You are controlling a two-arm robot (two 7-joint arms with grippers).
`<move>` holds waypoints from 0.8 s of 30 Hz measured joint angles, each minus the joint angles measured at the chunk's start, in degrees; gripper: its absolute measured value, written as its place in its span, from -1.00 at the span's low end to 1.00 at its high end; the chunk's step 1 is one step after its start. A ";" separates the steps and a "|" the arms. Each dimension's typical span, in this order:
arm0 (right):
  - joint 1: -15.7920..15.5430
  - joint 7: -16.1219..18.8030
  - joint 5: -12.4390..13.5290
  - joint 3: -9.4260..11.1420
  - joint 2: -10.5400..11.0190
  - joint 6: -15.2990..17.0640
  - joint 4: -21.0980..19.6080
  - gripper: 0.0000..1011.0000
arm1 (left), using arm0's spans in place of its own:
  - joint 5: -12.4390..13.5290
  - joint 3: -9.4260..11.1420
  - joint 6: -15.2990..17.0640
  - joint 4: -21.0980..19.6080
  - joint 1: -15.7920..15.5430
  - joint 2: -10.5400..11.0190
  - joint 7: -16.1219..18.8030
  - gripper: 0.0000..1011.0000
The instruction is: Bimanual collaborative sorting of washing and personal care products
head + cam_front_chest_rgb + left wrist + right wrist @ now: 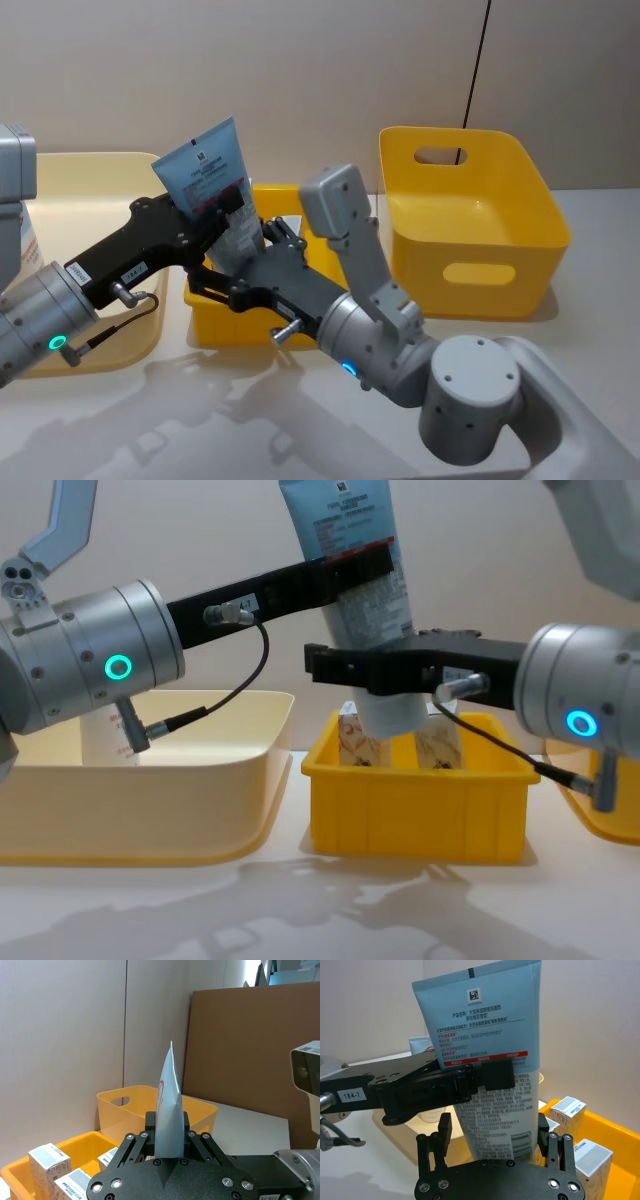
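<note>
Spanning the lower end of the pale-blue tube [485, 1025], the right gripper [494, 1132] reaches in from the near right. Its jaws stand wide: one finger is close to the tube's edge and the other shows a gap, so this looks like no grip yet.

Item, small yellow bin [415, 810]: near centre, directly under the tube, holding upright white cartons [592, 1157] with grey tops.

Item, pale-blue tube: held in the air above that bin, crimped end up and leaning left, cap end down. The printed face points toward the right gripper.

Item, left gripper [168, 1122]: comes in from the left and is clamped across the tube's middle, its jaws narrow on the flat faces.

Handling, judged:
- The tube is probably light, with soft walls that are thin toward the crimp and fuller toward the cap.
- The glossy skin is likely to slip under a loose pinch, and a hard squeeze could dent the tube or push contents at the cap.
- The best hold is low on the body, just above the cap shoulder, across the broad faces rather than the edges.

Item, cream bin [150, 800]: on the left, just beside the small bin.

Item, large yellow bin [470, 290]: far right, with handle cut-outs.
</note>
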 joint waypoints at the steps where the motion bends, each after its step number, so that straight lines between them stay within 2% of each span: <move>1: 0.16 -0.06 -0.13 -0.12 -0.18 0.03 0.22 0.98 | 0.00 0.00 0.00 0.00 0.00 0.00 0.00 -0.49; 5: 0.82 -0.45 -0.70 -0.52 -0.85 0.20 1.04 0.91 | 0.00 -0.01 0.00 0.00 0.00 0.04 0.01 -0.49; 15: 1.95 -1.00 -1.64 -1.21 -2.00 0.43 2.42 0.42 | 0.00 -0.04 0.00 0.00 0.00 0.03 0.03 -0.50; 24: 2.37 -1.19 -1.95 -1.46 -2.44 0.51 2.94 0.29 | 0.00 -0.03 -0.01 0.00 0.00 0.01 0.04 -0.50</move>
